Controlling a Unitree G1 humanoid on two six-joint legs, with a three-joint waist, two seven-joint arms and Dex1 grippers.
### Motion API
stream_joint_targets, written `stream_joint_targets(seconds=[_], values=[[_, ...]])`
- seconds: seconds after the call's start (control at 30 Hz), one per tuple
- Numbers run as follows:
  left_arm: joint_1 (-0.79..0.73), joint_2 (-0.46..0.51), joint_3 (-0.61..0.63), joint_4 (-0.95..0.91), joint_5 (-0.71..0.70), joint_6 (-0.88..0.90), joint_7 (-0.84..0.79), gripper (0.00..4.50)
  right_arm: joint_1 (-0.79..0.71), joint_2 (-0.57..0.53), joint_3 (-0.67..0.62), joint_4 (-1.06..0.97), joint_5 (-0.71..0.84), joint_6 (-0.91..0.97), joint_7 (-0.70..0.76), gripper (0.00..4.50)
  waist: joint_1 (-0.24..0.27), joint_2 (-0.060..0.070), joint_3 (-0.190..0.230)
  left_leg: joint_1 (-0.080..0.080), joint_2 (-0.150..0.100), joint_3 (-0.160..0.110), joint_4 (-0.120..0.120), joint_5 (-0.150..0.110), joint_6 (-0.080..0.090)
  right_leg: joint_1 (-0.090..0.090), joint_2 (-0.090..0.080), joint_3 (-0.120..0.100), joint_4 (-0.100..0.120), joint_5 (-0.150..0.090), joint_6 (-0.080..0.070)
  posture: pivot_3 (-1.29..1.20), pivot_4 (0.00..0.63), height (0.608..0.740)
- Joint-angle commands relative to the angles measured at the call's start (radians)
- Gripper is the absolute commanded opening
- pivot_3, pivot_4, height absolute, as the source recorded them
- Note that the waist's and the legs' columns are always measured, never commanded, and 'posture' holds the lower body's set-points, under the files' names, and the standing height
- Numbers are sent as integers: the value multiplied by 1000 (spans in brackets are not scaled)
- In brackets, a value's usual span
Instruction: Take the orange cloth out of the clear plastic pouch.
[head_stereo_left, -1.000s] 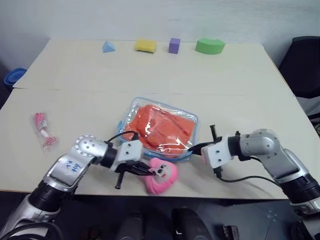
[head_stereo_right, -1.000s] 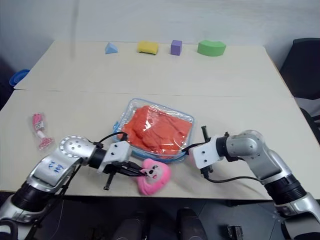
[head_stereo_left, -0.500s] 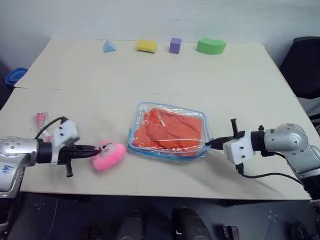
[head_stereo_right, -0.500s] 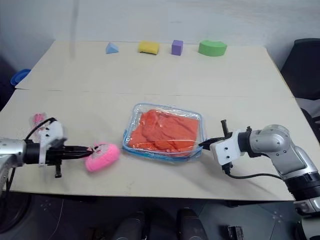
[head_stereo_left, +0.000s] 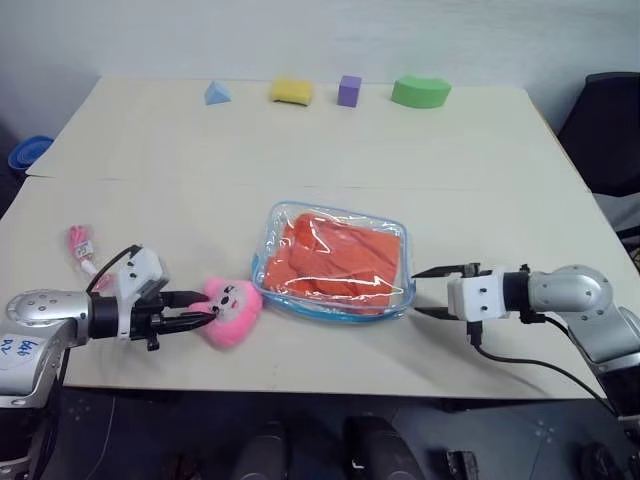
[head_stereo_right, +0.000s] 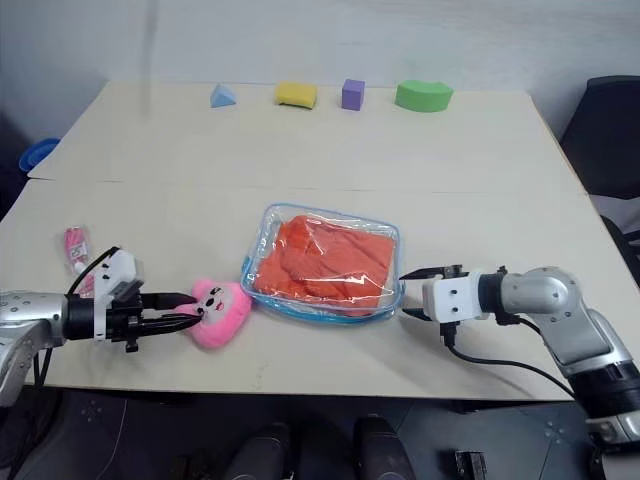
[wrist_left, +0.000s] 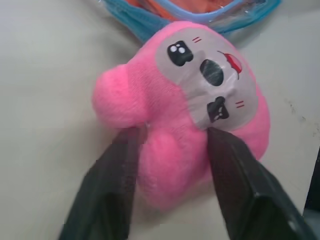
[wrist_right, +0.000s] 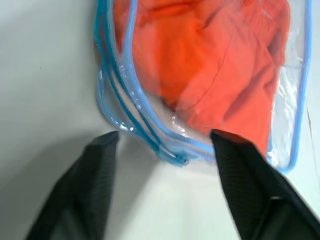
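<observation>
Cloth: the orange cloth (head_stereo_left: 340, 262) sits inside the clear plastic pouch (head_stereo_left: 392, 296), near the counter's (head_stereo_left: 300, 150) front edge.
Left fingers (wrist_left: 120, 165): spread around the pink bunny (head_stereo_left: 232, 311).
Right fingers (wrist_right: 100, 165): spread, beside the pouch.

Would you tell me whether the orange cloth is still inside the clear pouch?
Inside: the orange cloth lies folded within the clear plastic pouch, entirely enclosed by its blue edging.

Bright, even light; soft shadows
</observation>
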Motion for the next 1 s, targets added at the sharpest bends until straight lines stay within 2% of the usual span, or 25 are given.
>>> stream_joint_targets(seconds=[0.03,0.1,0.2,0.27,0.37,0.5,0.67,0.93,0.97,1.0], values=[[-38,61,125,21,-108,88,-42,2569,81,-45,-127,-170,160,188,6,4045,0,0,0,0,0,0,0,0,0,0,0,0,0,0,0,0,150,740],[-145,93,140,49,-184,170,-54,2569,153,-62,-203,-276,288,331,6,4045,5,0,0,0,0,-1,0,-1,1,1,0,-1,0,0,0,0,150,740],[-343,94,16,-4,-180,162,-47,2569,214,-65,-279,-402,439,512,-28,4045,17,0,0,0,0,-3,1,-1,1,3,-1,-3,-1,0,0,0,150,740],[-436,61,-121,-48,-94,81,-47,2569,241,-62,-304,-466,500,593,-47,4045,15,1,-1,1,-1,-2,1,-1,1,4,-1,-2,-2,0,1,0,150,740],[-504,18,-356,-96,98,-144,-94,2569,272,-46,-311,-530,527,654,-82,4045,14,1,-1,2,-1,-1,0,0,-2,5,-1,-1,-3,0,1,0,150,740],[-551,-39,-530,-27,280,-362,-127,2569,293,-29,-300,-569,519,684,-119,4045,0,1,-1,1,0,1,-1,1,-2,2,1,1,-2,0,1,0,150,740],[-594,-117,-627,112,442,-570,-105,2569,306,-7,-295,-603,514,710,-158,4045,4,1,-1,1,0,2,1,0,0,1,2,2,0,0,1,0,150,740],[-607,-167,-635,186,490,-655,-133,2569,345,5,-301,-640,510,726,-191,4045,5,1,0,-1,0,1,2,0,-1,1,2,1,-1,0,1,0,150,740],[-609,-176,-632,194,493,-659,-124,2275,346,6,-300,-643,509,727,-193,4082,5,1,0,-1,0,1,2,0,-1,1,2,1,0,0,1,0,150,740],[-613,-186,-629,201,494,-659,-119,2178,346,7,-298,-644,508,728,-195,4082,5,1,0,-1,0,1,2,0,0,1,2,1,0,0,1,0,150,740]])
